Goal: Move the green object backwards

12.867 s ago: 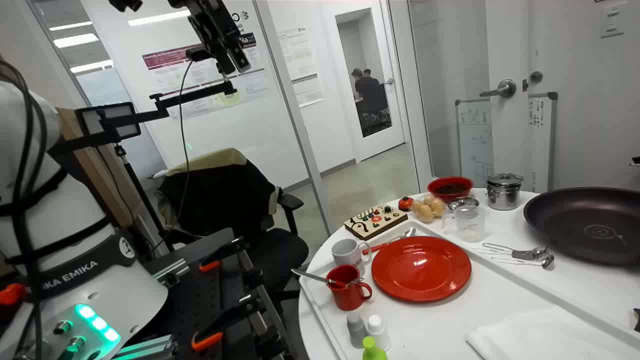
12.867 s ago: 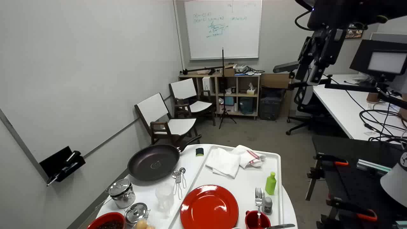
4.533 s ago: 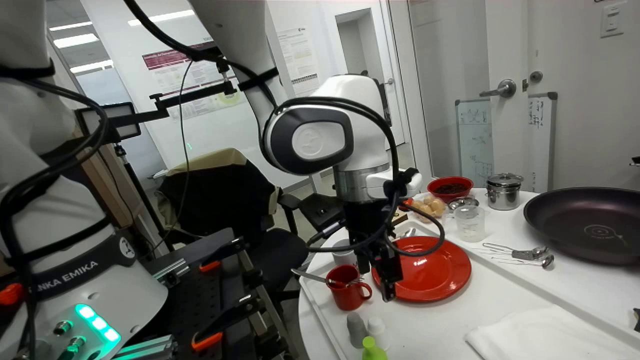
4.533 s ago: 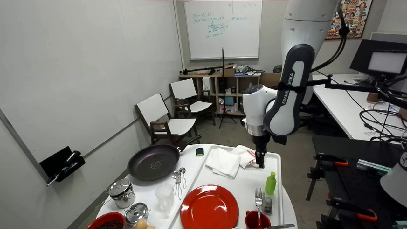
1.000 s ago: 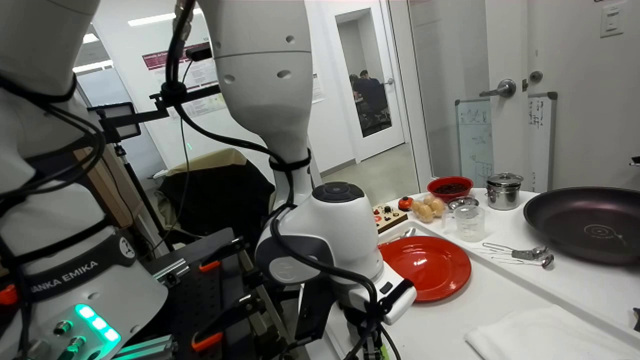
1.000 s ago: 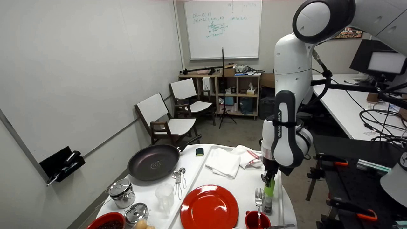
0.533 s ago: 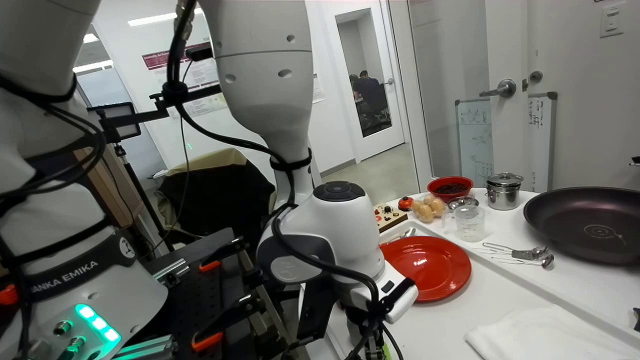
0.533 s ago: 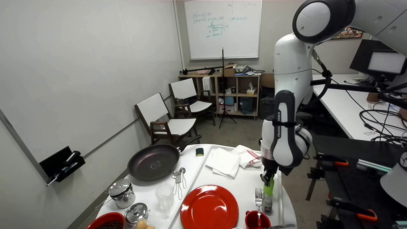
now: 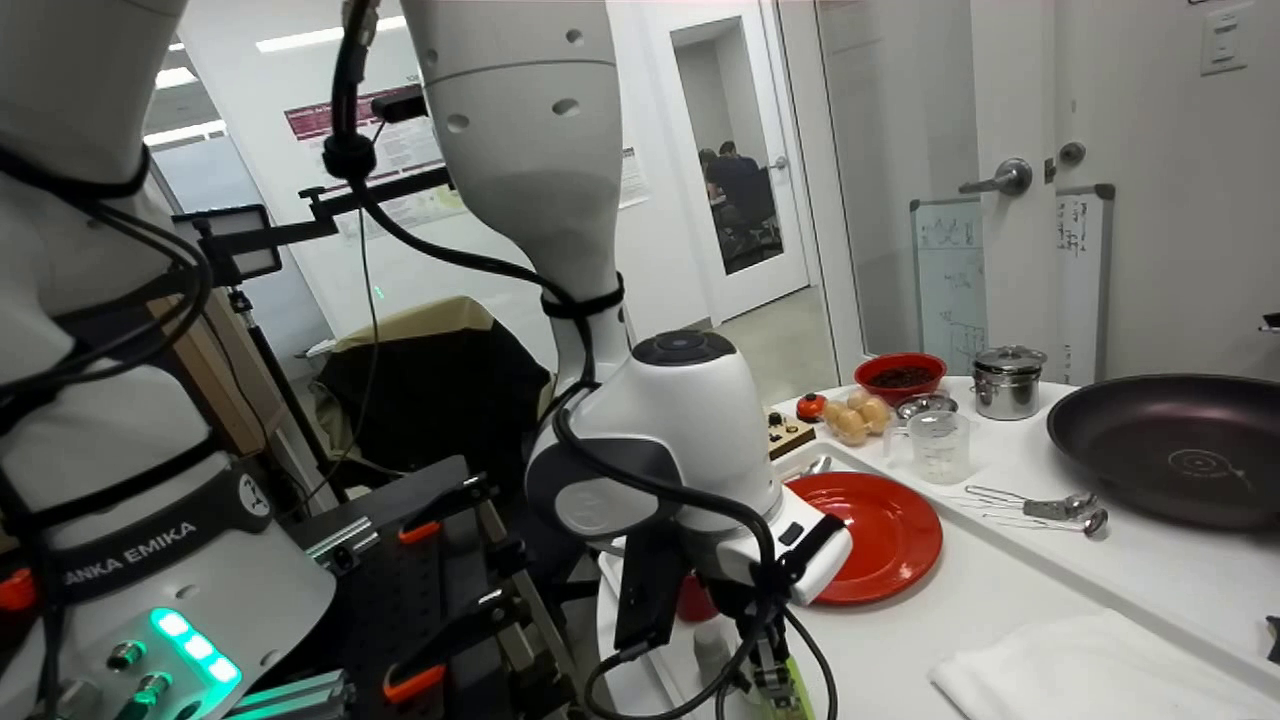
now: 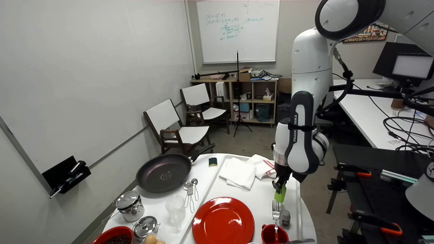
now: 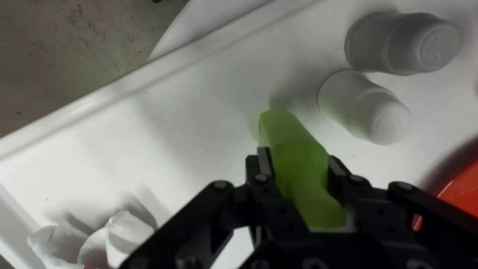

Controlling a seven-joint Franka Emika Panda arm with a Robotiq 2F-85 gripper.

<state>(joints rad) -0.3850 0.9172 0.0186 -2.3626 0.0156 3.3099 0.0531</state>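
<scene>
One green bottle [image 11: 300,164] | gripper [image 11: 298,158] clamped on its sides | tilted in both exterior views | over the tray [image 11: 112,134] (base contact: cannot tell) | near the white shaker [image 11: 366,108], grey shaker [image 11: 403,44] beside that

Arm [image 9: 515,150]: white, smoothly rounded | Joint covers [image 10: 371,15]: dark grey | Wrist collar [image 10: 280,159]: metallic grey | Base band [image 9: 180,515]: dark, legible portion "ANKA EMIKA" in white | Indicators [image 9: 197,647]: three, lit green | Cables [image 9: 345,100]: black | Straps [image 10: 300,128]: black, wrapped around arm | Gripper [image 11: 300,160]: black, grey round screw heads [image 11: 220,184]
</scene>
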